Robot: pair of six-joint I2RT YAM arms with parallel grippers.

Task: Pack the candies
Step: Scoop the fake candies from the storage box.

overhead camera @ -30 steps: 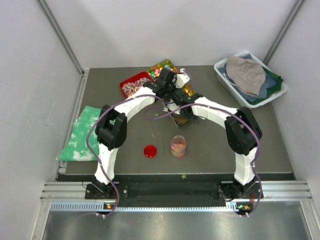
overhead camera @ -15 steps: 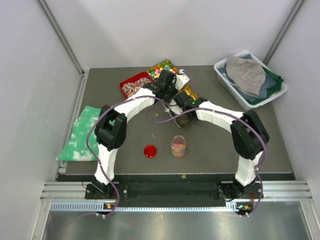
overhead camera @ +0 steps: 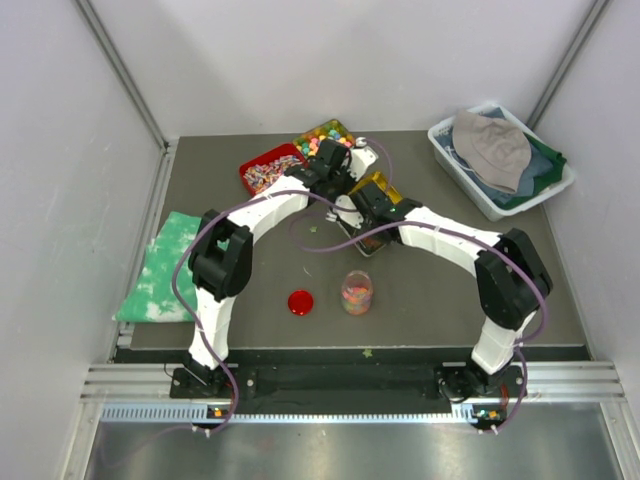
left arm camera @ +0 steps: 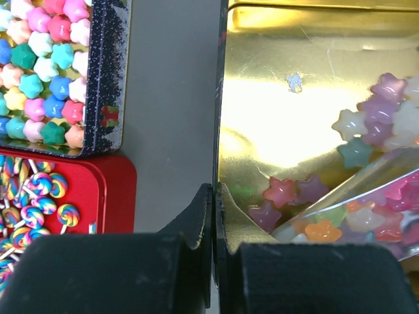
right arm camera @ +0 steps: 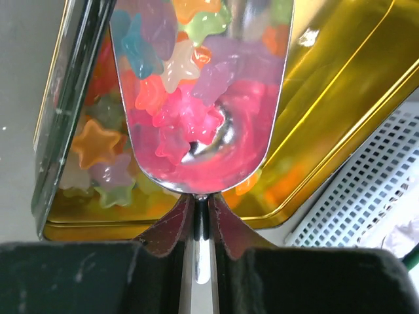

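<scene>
1. Two grippers stood at the gold tin [overhead camera: 372,183] in the top external view. The left gripper [overhead camera: 336,165] was at its far-left rim and the right gripper [overhead camera: 368,208] above its middle. Nearer the bases stood an open jar [overhead camera: 356,292] partly filled with candies [overhead camera: 356,295], with a red lid [overhead camera: 300,302] lying just left of it. A red tray [overhead camera: 266,170] and a dark tin [overhead camera: 322,135] sat at the far side. A green cloth [overhead camera: 165,265] lay at the left edge and a bin [overhead camera: 443,148] of fabric at the far right.
2. Left wrist view: the left gripper [left arm camera: 213,196] was pinched narrow on the gold tin's [left arm camera: 281,111] side wall. Star-shaped candies [left arm camera: 281,191] lay inside the tin, and more lay in a scoop [left arm camera: 366,190] at the right.
3. Right wrist view: the right gripper [right arm camera: 201,212] was clamped on the scoop's [right arm camera: 203,150] thin handle. The bowl, heaped with pink, orange, green and blue candies [right arm camera: 177,124], hung over the gold tin [right arm camera: 327,131], where more lay.
</scene>
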